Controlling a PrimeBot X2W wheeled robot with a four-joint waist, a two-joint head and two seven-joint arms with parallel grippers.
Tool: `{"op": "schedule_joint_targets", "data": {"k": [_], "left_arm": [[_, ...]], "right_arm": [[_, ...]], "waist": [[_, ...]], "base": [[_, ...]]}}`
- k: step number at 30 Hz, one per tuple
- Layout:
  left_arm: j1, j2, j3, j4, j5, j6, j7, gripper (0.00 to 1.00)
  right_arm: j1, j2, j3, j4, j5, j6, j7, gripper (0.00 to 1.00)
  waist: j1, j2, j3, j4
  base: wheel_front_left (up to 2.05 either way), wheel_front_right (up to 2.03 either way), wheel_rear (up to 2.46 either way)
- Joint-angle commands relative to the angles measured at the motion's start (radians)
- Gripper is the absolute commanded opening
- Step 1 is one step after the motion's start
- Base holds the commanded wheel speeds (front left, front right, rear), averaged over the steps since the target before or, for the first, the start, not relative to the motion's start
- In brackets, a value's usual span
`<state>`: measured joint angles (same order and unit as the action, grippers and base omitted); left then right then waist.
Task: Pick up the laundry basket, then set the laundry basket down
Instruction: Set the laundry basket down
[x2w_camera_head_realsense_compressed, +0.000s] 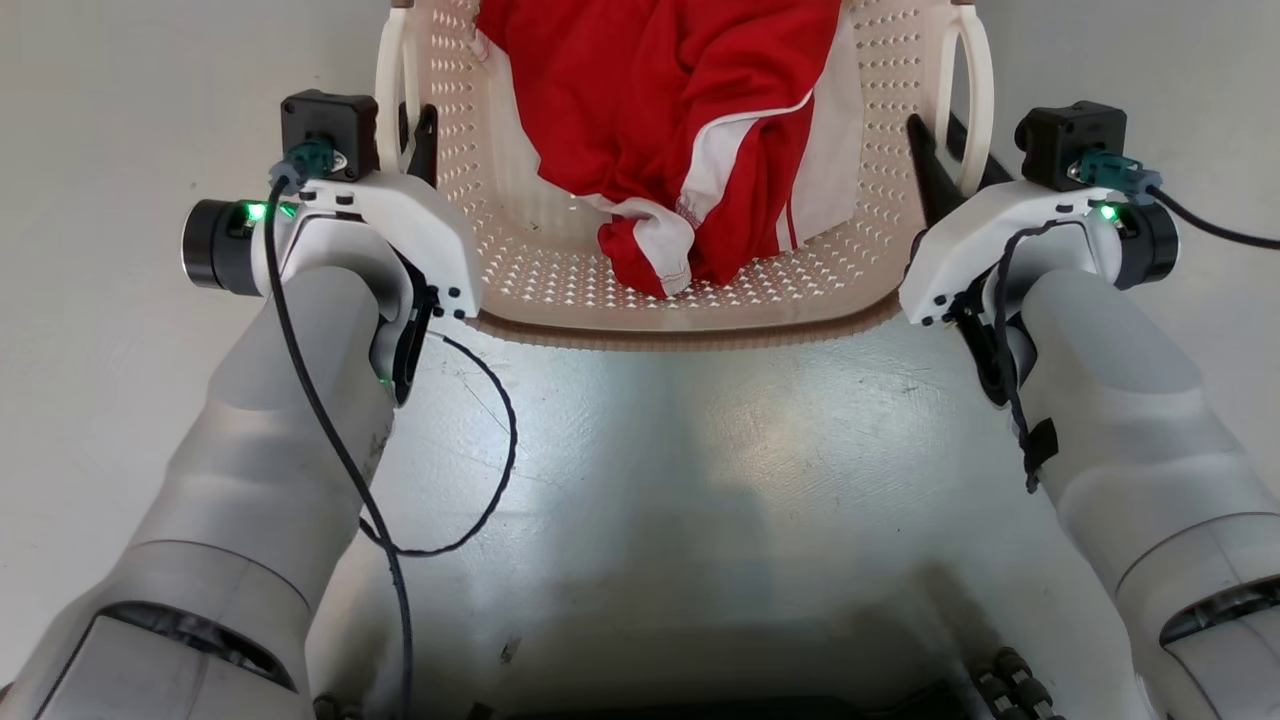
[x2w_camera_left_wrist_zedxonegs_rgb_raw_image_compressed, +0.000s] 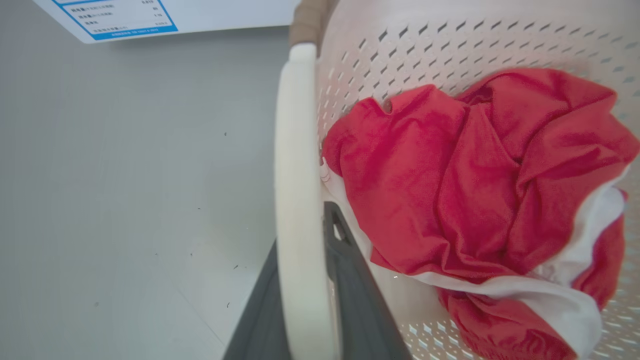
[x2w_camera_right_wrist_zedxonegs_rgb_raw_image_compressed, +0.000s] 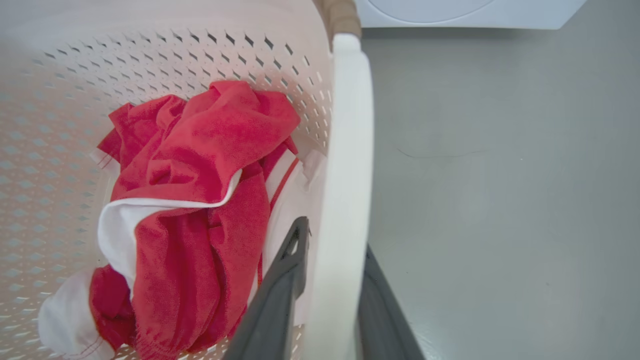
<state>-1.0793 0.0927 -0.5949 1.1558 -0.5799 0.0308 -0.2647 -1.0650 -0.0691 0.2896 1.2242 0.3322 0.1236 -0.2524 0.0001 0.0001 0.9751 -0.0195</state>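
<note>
The laundry basket (x2w_camera_head_realsense_compressed: 680, 325) is cream, perforated and brown-rimmed, and sits straight ahead between my two arms. A red and white garment (x2w_camera_head_realsense_compressed: 680, 110) lies crumpled inside it. My left gripper (x2w_camera_head_realsense_compressed: 405, 125) is shut on the left loop handle (x2w_camera_head_realsense_compressed: 388, 90). In the left wrist view its dark fingers (x2w_camera_left_wrist_zedxonegs_rgb_raw_image_compressed: 350, 280) press both sides of the white handle (x2w_camera_left_wrist_zedxonegs_rgb_raw_image_compressed: 297, 175). My right gripper (x2w_camera_head_realsense_compressed: 950, 150) stands at the right loop handle (x2w_camera_head_realsense_compressed: 975, 80), and its fingers (x2w_camera_right_wrist_zedxonegs_rgb_raw_image_compressed: 280, 290) are parting around that handle (x2w_camera_right_wrist_zedxonegs_rgb_raw_image_compressed: 345, 165). I cannot tell whether the basket rests on the floor.
Pale grey floor (x2w_camera_head_realsense_compressed: 680, 470) surrounds the basket on all sides. A white appliance front (x2w_camera_right_wrist_zedxonegs_rgb_raw_image_compressed: 465, 12) stands beyond the basket, with a blue-edged label (x2w_camera_left_wrist_zedxonegs_rgb_raw_image_compressed: 125, 17) on it. My own dark base (x2w_camera_head_realsense_compressed: 700, 705) is at the bottom edge.
</note>
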Motion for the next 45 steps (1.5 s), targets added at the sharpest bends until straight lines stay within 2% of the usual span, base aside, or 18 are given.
{"op": "schedule_joint_targets", "data": {"k": [1,2,12,26,39,45], "left_arm": [[0.002,0.022,0.013,0.006,0.003,-0.004,0.003,0.57],[0.001,0.020,0.017,0.010,0.002,-0.001,0.003,1.00],[0.004,0.011,0.037,0.017,0.019,0.009,0.003,1.00],[0.034,0.018,0.073,0.007,0.038,0.005,0.003,1.00],[0.135,0.026,0.146,-0.066,0.052,0.012,0.003,1.00],[0.208,0.030,0.212,-0.164,0.073,0.002,0.003,1.00]], "right_arm": [[0.053,0.019,-0.002,-0.006,-0.023,0.007,-0.009,1.00],[0.051,0.019,-0.017,-0.006,-0.038,0.007,-0.009,1.00],[0.080,0.019,-0.111,-0.053,-0.119,0.007,-0.009,1.00],[0.114,0.019,-0.131,-0.127,-0.125,0.007,-0.009,1.00],[0.201,0.019,-0.165,-0.245,-0.142,0.007,-0.009,1.00],[0.275,0.019,-0.221,-0.327,-0.177,0.007,-0.009,1.00]], "waist": [[-0.0001,-0.0001,0.002,-0.001],[-0.0001,-0.0001,0.003,0.000],[-0.0001,-0.0001,-0.007,0.007],[-0.0001,-0.0001,-0.062,0.000],[-0.0001,-0.0001,-0.209,0.004],[-0.0001,-0.0001,-0.316,0.009]], "base": [[0.00,0.00,0.00],[0.00,0.00,0.00],[0.00,0.00,0.00],[0.00,0.00,0.00],[0.00,0.00,0.00],[0.00,0.00,0.00]]}}
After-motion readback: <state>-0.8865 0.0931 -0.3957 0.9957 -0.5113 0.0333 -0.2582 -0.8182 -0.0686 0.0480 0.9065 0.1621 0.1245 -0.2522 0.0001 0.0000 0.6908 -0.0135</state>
